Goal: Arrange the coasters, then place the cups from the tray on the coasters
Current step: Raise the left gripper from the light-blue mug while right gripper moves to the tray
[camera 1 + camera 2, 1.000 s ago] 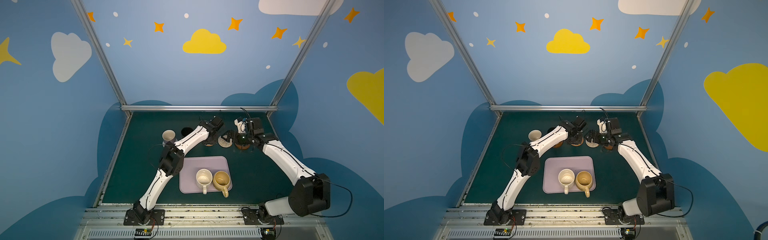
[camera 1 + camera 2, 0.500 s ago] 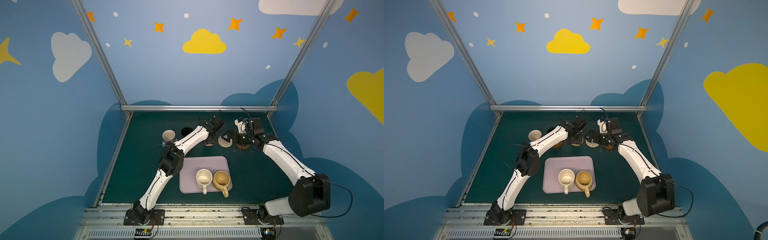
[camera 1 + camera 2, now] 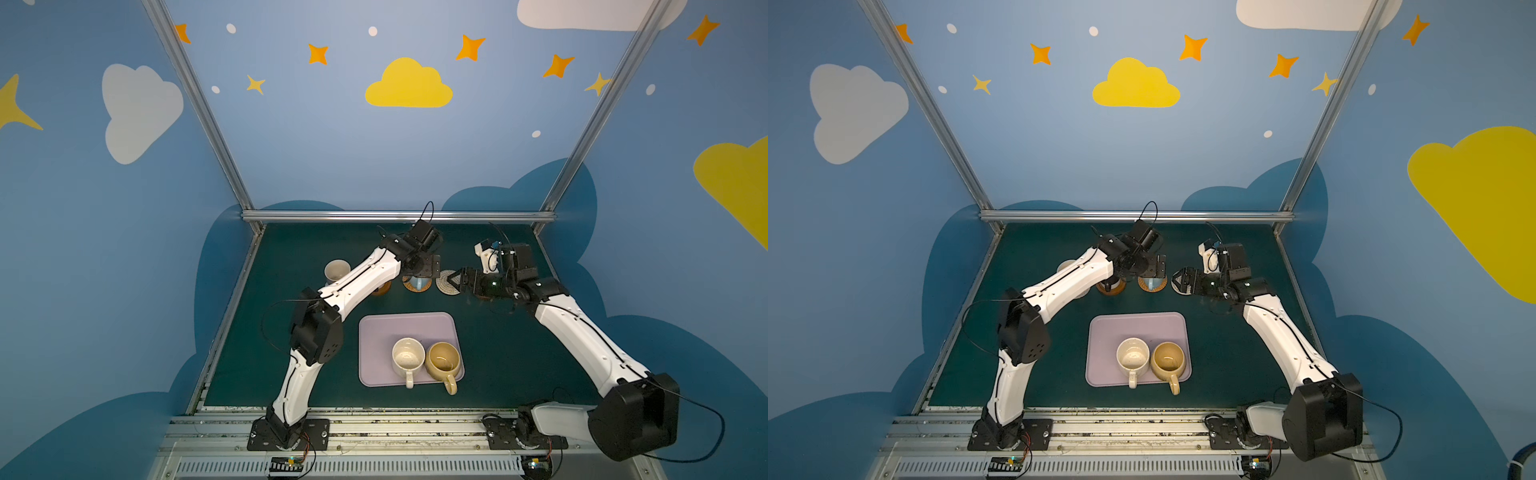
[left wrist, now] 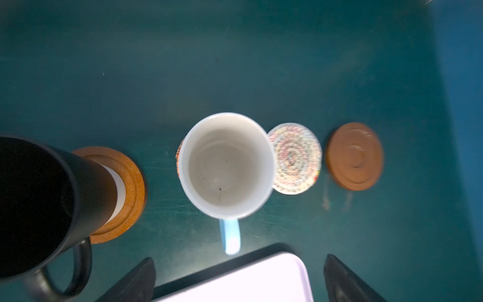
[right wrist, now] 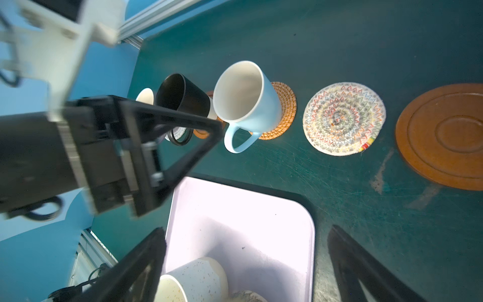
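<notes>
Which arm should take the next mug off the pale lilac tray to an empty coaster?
Right, probably. The empty cream woven coaster and bare brown wooden coaster lie close to the open right gripper, and the squat mustard mug stands on the tray's right side.

Green desk [image 3: 519,365], blue painted walls [image 3: 332,166]
Up top there's a yellow cloud [image 3: 408,85] among orange stars [image 3: 318,54]; a silver frame bar [image 3: 399,216] runs across the back, a slotted metal rail [image 3: 374,467] along the front.

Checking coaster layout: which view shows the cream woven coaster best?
Right wrist: the cream woven coaster is whole and sharp. Left wrist blurs it, edge behind the light blue mug. Top views show it tiny, partly hidden.
</notes>
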Robot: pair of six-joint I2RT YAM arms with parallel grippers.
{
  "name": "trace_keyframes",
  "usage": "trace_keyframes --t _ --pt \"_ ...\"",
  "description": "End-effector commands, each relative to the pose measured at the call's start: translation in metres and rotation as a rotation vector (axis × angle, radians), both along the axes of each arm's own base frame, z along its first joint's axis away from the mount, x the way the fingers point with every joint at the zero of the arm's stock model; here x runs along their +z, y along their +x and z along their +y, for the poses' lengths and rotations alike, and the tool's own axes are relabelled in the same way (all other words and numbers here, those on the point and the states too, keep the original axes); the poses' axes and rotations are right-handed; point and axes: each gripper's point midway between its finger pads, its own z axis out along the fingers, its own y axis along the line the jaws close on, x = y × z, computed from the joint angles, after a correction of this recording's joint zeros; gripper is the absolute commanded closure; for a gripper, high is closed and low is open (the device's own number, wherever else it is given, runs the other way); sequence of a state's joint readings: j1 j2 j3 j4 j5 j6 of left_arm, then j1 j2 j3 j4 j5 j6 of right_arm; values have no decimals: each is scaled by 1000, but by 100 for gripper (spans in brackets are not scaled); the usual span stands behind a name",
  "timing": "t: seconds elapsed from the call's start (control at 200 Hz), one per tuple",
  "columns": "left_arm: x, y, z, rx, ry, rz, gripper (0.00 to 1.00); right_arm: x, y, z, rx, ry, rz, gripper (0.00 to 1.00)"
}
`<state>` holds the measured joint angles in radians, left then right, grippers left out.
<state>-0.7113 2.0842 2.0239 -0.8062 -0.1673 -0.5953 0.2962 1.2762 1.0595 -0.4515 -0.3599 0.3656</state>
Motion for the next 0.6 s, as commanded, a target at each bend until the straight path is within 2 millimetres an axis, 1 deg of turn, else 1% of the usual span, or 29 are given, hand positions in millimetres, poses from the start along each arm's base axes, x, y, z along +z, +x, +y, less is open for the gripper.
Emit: trace_keyframes --t 0.0,0.05,0.085,0.195,0.32,0.38,0.45,0.541,0.596 --pt "28 0 1 -21 -102 -34 0 4 -15 -4 9 -2 -26 4" --pt "38 -3 5 -37 -128 -50 0 7 -21 -3 15 5 -39 4" --pt "48 -4 9 -42 -149 -82 0 9 -25 -2 28 9 -51 4" --pt "81 -13 16 -108 -228 -232 0 13 -43 12 112 -16 -89 4" --pt "105 -32 30 -160 -302 -291 0 10 -60 22 127 -62 -65 4" --pt "112 -42 35 -192 -329 -291 0 7 -68 27 134 -80 -46 4" --pt "116 -54 41 -217 -355 -268 0 4 -77 34 145 -81 -31 4" --pt "114 -68 49 -237 -397 -215 0 0 -87 43 163 -92 -16 4" --pt "111 -80 49 -265 -444 -163 0 -4 -92 47 159 -106 -7 4"
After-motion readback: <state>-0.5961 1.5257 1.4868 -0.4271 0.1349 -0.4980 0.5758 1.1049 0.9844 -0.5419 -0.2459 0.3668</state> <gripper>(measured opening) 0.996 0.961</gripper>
